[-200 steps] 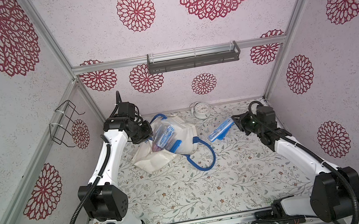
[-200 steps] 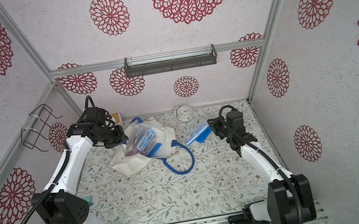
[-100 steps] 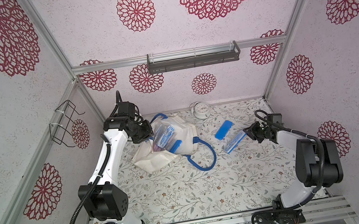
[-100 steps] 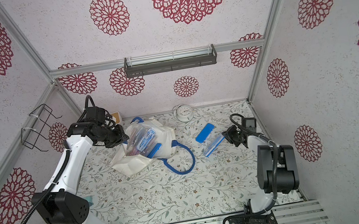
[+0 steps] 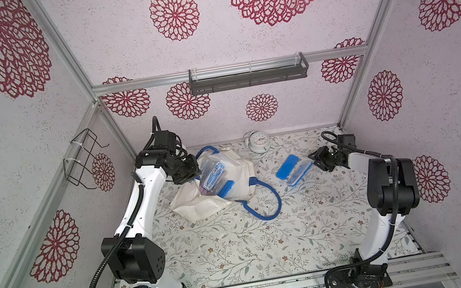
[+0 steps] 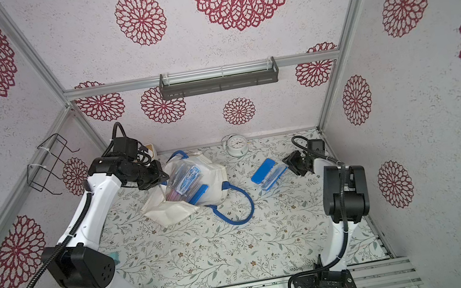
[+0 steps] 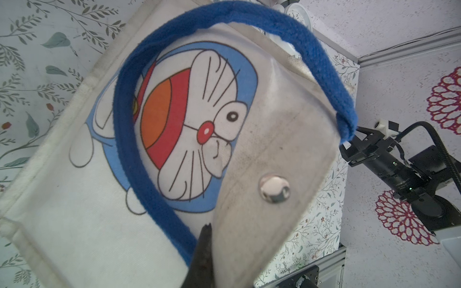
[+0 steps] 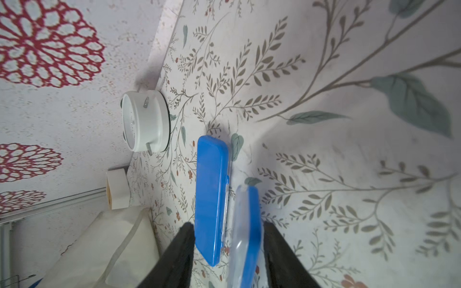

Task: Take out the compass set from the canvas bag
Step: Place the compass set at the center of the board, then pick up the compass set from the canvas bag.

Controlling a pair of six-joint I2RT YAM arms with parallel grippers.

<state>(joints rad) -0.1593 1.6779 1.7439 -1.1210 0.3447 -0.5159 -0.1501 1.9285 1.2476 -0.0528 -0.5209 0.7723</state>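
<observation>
Left claw (image 5: 192,172) first: it is pinched tight on the rim of the canvas bag (image 5: 237,167), and I see one black finger (image 7: 203,254) pressed on the cloth. Clear cases (image 5: 212,175) poke out of the bag. Next, two closed compass sets are side by side, near the bag but not touching. My right claw (image 5: 319,160) is open, jaws on either side of one set's end; I cannot tell if they touch it.

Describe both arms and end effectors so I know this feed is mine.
The left arm and right arm have white link shells with blocky black joint housings. Black ribbed cable runs outside each arm. The left end effector and right end effector are black, with flat tapered fingers.
</observation>
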